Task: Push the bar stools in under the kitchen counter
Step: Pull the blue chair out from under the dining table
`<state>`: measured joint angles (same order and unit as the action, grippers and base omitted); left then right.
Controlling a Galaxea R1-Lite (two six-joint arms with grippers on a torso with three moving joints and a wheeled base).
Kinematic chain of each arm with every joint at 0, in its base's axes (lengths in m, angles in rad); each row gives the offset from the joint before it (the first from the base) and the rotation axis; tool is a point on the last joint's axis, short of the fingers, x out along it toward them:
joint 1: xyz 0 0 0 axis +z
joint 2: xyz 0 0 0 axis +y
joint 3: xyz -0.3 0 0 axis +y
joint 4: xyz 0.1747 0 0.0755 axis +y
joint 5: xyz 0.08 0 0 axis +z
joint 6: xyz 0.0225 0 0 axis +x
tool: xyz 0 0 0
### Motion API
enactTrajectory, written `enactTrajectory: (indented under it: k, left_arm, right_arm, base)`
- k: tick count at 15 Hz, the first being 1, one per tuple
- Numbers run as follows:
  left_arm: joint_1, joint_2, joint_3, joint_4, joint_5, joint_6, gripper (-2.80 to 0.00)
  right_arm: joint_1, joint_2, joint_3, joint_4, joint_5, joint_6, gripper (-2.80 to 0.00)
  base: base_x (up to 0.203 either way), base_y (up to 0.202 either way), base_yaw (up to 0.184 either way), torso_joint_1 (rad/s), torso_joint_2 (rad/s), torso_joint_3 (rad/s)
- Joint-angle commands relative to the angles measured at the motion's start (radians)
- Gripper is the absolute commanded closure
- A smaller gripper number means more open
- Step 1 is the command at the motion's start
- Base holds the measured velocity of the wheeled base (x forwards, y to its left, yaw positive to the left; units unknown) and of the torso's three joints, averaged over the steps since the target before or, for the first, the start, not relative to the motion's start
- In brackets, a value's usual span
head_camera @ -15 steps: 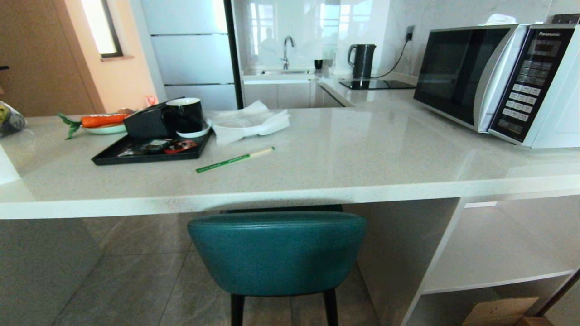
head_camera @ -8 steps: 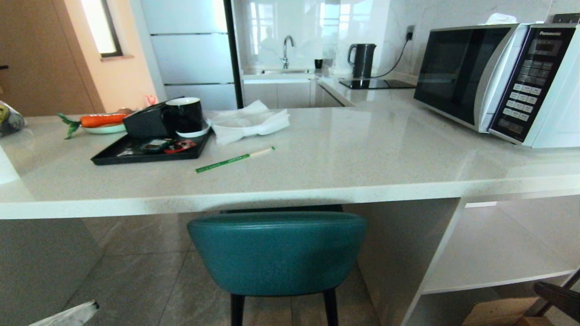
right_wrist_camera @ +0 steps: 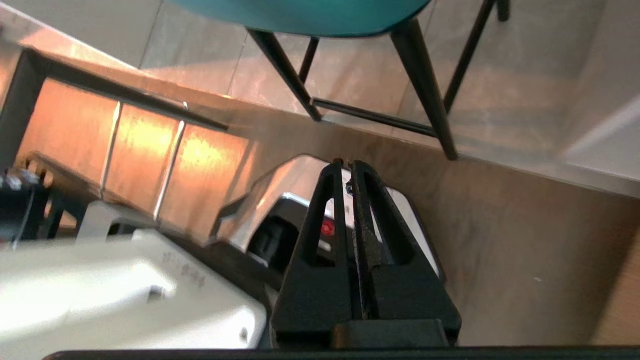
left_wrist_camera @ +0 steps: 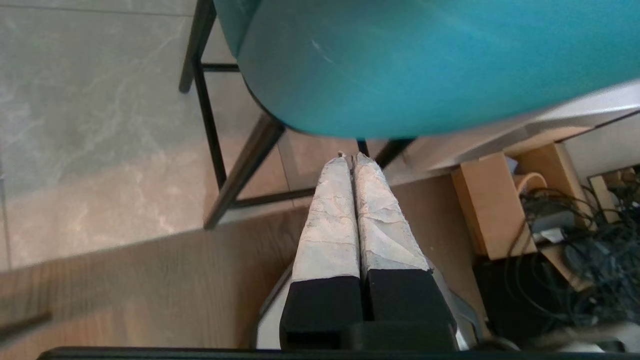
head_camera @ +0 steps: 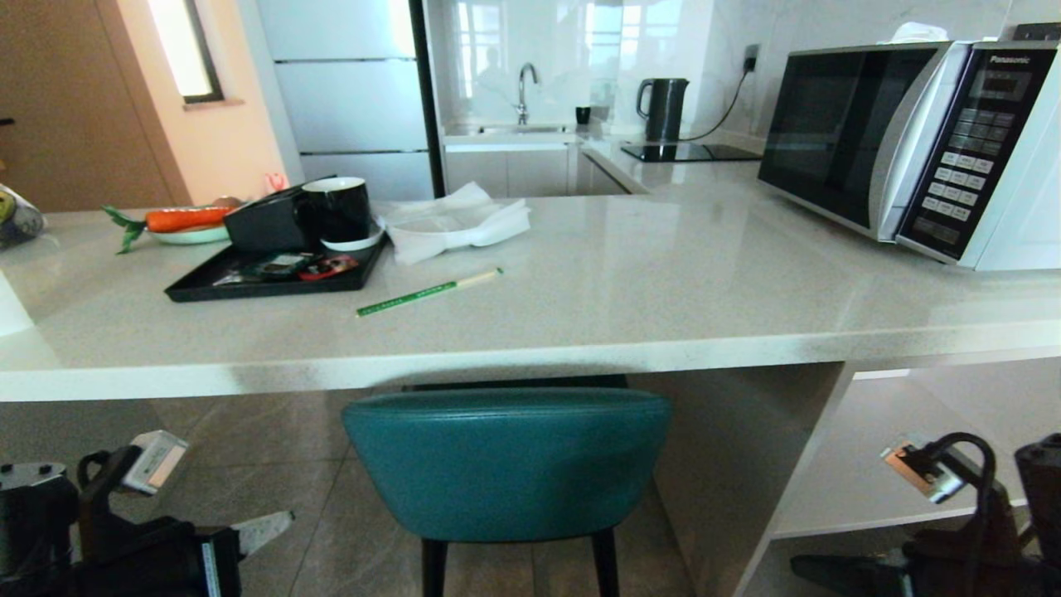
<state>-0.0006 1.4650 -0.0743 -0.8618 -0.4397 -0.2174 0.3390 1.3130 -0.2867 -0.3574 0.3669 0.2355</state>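
Teal stool [head_camera: 506,464] sits ahead between my hands, back just under the worktop [head_camera: 530,365] edge; left hand [left_wrist_camera: 354,162] and right hand [right_wrist_camera: 346,167] both pinched closed, empty, low, so an off-centre shove could twist or tip it.

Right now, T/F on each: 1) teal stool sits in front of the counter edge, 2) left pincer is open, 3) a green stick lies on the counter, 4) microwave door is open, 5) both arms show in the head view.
1) The teal stool stands right at the front edge of the kitchen counter. True.
2) The left pincer is open. False: its fingers are pressed together, holding nothing.
3) A green stick lies on the counter. True, to the right of the black tray.
4) The microwave has its door open. False: the door is closed.
5) Both arms show in the head view. True: low at either side of the stool; the right pincer is shut too.
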Motion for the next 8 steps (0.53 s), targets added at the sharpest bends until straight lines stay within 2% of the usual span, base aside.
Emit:
enactTrajectory:
  k: [1, 3, 5, 6, 8]
  left_arm:
    - [0.013, 0.229, 0.035, -0.240, -0.013, -0.002, 0.00]
    - [0.030, 0.350, 0.034, -0.395, -0.028, -0.002, 0.00]
    - [0.037, 0.469, 0.017, -0.531, -0.030, -0.001, 0.00]
    - [0.037, 0.528, 0.012, -0.598, -0.029, -0.004, 0.00]
    - [0.026, 0.617, -0.015, -0.656, -0.024, -0.008, 0.00]
  right_arm:
    - [0.010, 0.189, 0.025, -0.164, 0.000, 0.016, 0.00]
    - [0.008, 0.299, 0.050, -0.364, -0.016, 0.037, 0.00]
    - [0.006, 0.392, 0.054, -0.510, -0.057, 0.053, 0.00]
    - [0.005, 0.432, 0.053, -0.624, -0.079, 0.072, 0.00]
    - [0.006, 0.547, 0.051, -0.811, -0.124, 0.114, 0.00]
  base:
    - [0.000, 0.000, 0.000, 0.000, 0.00, 0.000]
    - [0.000, 0.000, 0.000, 0.000, 0.00, 0.000]
    - [0.000, 0.000, 0.000, 0.000, 0.00, 0.000]
    - [0.000, 0.000, 0.000, 0.000, 0.00, 0.000]
    - [0.000, 0.000, 0.000, 0.000, 0.00, 0.000]
